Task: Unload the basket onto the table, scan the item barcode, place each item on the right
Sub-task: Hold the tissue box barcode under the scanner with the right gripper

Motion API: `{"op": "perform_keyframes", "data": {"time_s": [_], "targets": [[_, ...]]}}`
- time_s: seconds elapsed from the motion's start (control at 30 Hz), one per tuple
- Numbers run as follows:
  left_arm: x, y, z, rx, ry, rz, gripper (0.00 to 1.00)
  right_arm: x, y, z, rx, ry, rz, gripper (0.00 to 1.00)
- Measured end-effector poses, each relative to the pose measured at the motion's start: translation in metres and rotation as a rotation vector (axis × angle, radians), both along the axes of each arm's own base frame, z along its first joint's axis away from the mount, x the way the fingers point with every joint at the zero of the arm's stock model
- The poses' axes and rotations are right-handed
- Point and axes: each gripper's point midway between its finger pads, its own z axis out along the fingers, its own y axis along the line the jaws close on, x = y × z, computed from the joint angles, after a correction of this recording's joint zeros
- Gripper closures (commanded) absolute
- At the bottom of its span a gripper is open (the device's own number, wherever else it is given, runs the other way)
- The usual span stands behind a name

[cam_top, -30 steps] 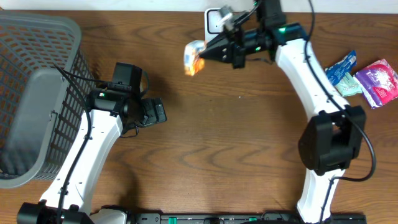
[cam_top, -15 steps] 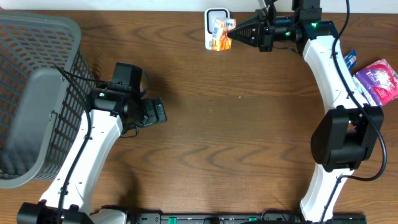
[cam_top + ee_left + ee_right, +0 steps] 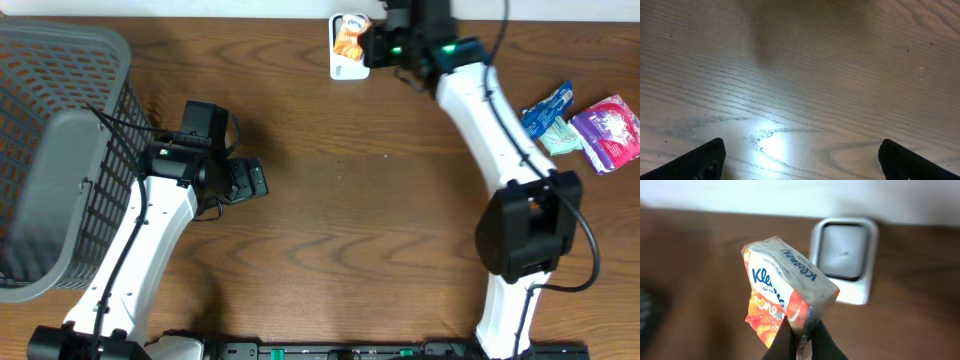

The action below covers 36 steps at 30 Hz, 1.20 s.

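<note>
An orange-and-white Kleenex tissue pack [image 3: 349,35] hangs over the white barcode scanner [image 3: 343,70] at the back edge of the table. My right gripper [image 3: 368,42] is shut on the pack's lower seam. In the right wrist view the pack [image 3: 785,295] stands tilted in front of the scanner [image 3: 845,257], whose grey window faces up, and the gripper [image 3: 801,330] pinches its crimped end. No barcode shows on the visible face. My left gripper [image 3: 255,180] rests over bare wood left of centre, open and empty [image 3: 802,162].
A grey mesh basket [image 3: 60,150] fills the left side. At the right edge lie a blue packet [image 3: 550,110] and a purple packet [image 3: 610,130]. The wall runs right behind the scanner.
The right arm carried the tissue pack from left of and nearer than the scanner to directly over it, and the wrist has turned. The left arm has not moved.
</note>
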Motion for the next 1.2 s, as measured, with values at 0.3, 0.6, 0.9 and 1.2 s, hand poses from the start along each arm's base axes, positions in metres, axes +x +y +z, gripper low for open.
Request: {"op": "perform_keyframes", "data": {"time_s": [0.3,0.6,0.9,1.2], "targets": [[0.000,0.000,0.000,0.000,0.000,0.000,0.02,0.033,-0.024,-0.002,-0.269,-0.099,-0.242,0.99],[0.000,0.000,0.000,0.000,0.000,0.000,0.02,0.060,-0.017,-0.078,-0.789,-0.139,-0.116,0.99],[0.000,0.000,0.000,0.000,0.000,0.000,0.02,0.055,-0.001,-0.070,-0.926,-0.194,-0.083,0.99],[0.000,0.000,0.000,0.000,0.000,0.000,0.02,0.042,-0.094,-0.033,-1.040,-0.032,-0.312,0.99]]}}
